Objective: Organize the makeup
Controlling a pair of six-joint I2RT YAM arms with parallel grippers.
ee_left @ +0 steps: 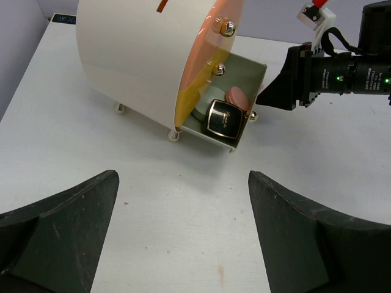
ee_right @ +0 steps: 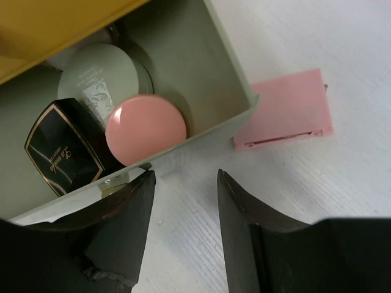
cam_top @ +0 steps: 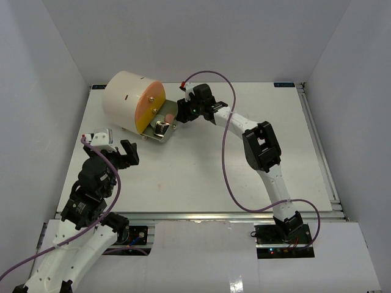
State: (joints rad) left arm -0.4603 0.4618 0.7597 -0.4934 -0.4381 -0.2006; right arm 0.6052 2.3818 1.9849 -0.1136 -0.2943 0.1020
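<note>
Three cosmetics lie in the open drawer (ee_right: 220, 67) of the cream cylinder (cam_top: 125, 97) at the back of the desk (cam_top: 244, 183): a black-and-gold compact (ee_right: 61, 146), a round pink case (ee_right: 145, 128) just beside it, and a pale round jar (ee_right: 98, 73) behind them. A fourth piece, a flat pink pad (ee_right: 287, 110), lies on the desk just outside the drawer's corner. The right fingers (cam_top: 182, 112) hover at the drawer's front wall, narrowed to a moderate gap and holding nothing. The left fingers (cam_top: 116, 151) hang spread wide and empty over the near desk, well apart from the work. The pad looks like the piece to collect next. It is thin and flat on the surface, so a clean pick would likely mean turning the right fingers to straddle its edges, pressing low to the desk, and keeping clear of the drawer wall so the drawer is not shoved askew.
</note>
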